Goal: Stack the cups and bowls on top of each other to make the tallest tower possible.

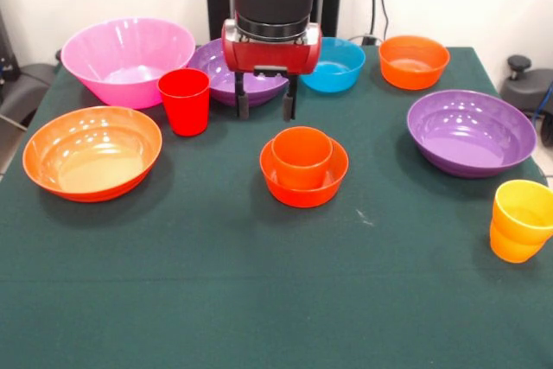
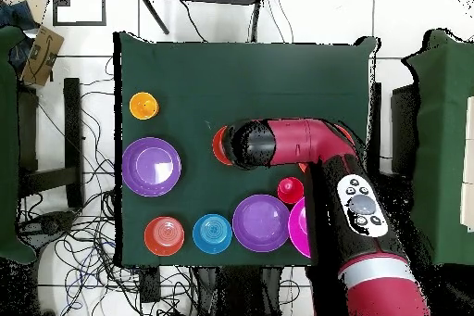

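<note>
My gripper [image 1: 265, 110] hangs open and empty just above and behind an orange cup [image 1: 302, 155]. That cup stands upright inside a small orange bowl [image 1: 304, 187] at the table's middle, the tower's two pieces. A red cup [image 1: 185, 99] stands to the left, and a yellow-orange cup [image 1: 521, 219] at the right edge. A blue bowl [image 1: 333, 65] and a second small orange bowl [image 1: 414, 60] sit at the back. One purple bowl [image 1: 226, 71] is behind the gripper, another [image 1: 471, 131] at the right. In the overhead view the arm [image 2: 278, 144] hides the gripper and most of the tower.
A large pink bowl [image 1: 128, 58] sits back left and a large orange bowl [image 1: 92, 150] at the left. Overhead, the yellow-orange cup [image 2: 143, 106], purple bowl [image 2: 151, 166], small orange bowl [image 2: 164, 235], blue bowl [image 2: 212, 233] and red cup [image 2: 290, 189] show.
</note>
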You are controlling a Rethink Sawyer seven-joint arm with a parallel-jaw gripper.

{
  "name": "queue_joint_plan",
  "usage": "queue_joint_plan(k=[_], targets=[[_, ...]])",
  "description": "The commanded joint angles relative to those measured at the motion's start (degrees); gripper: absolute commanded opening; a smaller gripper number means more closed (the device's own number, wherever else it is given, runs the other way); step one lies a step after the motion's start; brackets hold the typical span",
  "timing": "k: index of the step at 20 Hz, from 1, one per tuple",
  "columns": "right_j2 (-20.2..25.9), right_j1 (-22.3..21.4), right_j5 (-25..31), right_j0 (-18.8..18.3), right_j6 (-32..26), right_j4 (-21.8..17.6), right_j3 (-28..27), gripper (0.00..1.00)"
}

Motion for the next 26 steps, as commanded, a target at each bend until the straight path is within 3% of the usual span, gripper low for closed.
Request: queue_joint_plan(k=[1,10,26], targets=[[3.32,-0.25,1.81,2.76,-2.59,-2.07,7.31,1.0],[1.38,-2.63,0.39,6.73,3.24,-0.5,12.33,1.0],[-5.92,-0.17,-7.04,13.21,9.51,-1.48,15.24,1.0]])
